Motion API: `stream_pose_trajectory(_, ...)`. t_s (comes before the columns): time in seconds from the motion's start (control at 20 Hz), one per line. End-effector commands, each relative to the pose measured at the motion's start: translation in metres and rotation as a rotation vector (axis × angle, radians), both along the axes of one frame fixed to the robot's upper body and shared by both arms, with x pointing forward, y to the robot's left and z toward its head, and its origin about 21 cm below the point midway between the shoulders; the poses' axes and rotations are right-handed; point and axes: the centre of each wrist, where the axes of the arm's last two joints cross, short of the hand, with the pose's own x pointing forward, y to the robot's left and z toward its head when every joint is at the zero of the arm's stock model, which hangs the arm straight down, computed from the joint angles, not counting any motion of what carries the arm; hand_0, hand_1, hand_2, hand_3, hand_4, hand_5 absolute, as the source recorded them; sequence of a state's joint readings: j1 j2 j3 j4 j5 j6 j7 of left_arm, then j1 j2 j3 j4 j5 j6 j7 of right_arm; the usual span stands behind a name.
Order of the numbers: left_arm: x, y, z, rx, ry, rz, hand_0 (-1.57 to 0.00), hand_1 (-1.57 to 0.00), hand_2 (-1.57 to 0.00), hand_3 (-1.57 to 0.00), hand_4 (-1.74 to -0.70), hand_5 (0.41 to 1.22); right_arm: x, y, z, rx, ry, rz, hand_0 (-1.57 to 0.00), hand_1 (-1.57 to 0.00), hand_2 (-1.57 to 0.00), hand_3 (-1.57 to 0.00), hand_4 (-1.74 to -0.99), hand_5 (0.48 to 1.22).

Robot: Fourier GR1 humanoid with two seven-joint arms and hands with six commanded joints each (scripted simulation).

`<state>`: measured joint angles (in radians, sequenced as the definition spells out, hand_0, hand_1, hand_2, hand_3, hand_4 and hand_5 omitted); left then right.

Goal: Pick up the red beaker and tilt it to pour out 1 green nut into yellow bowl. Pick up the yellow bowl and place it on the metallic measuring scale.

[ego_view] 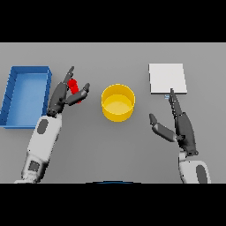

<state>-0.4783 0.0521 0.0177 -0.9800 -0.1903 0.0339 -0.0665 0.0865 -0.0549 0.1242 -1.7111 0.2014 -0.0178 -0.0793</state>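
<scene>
On the grey bench, taking the yellow bowl as the landmark, the right robot hand sits nearest, to the right of the bowl and a little nearer than it, fingers straight and thumb spread, holding nothing; its fingertips reach toward the near edge of the metallic measuring scale. The bowl stands upright at the middle of the bench, apart from both hands. To the bowl's left, the left robot hand is placed around the red beaker, fingers behind it and thumb in front; whether it grips firmly cannot be told. Farther left lies a blue tray. The scale lies beyond the bowl, to its right.
</scene>
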Motion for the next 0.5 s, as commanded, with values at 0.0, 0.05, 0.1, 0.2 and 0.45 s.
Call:
stream_pose_trajectory(0.0, 0.002, 0.0, 0.0, -0.012, -0.006, 0.003, 0.0, 0.0, 0.0, 0.0, -1.23, 0.687, -0.001, 0.0, -0.001, 0.0, 0.002, -0.007, 0.0, 0.0, 0.0, 0.0, -1.242, 0.642)
stream_pose_trajectory(0.05, 0.002, 0.0, -0.003, -0.031, -0.016, -0.001, 0.0, 0.0, 0.0, 0.0, -1.25, 0.695, -0.001, 0.0, -0.001, 0.002, 0.011, -0.008, 0.0, 0.0, 0.0, 0.0, -1.245, 0.642)
stream_pose_trajectory(0.1, 0.003, 0.003, -0.007, -0.067, -0.035, 0.004, 0.0, 0.0, 0.0, 0.0, -1.27, 0.7, -0.002, 0.001, 0.001, 0.009, 0.008, -0.004, 0.0, 0.0, 0.0, 0.0, -1.244, 0.643)
stream_pose_trajectory(0.2, 0.006, -0.002, -0.012, -0.106, -0.038, 0.013, 0.0, 0.0, -0.01, 0.0, -1.3, 0.719, 0.001, 0.002, 0.001, 0.009, 0.012, -0.008, 0.0, 0.0, 0.0, 0.0, -1.246, 0.646)
stream_pose_trajectory(0.45, 0.013, -0.018, -0.017, -0.112, -0.05, 0.068, -0.55, -0.59, -0.66, -0.73, -1.47, 0.943, 0.0, -0.002, 0.002, 0.004, -0.003, -0.011, 0.0, 0.0, 0.0, 0.0, -1.237, 0.648)
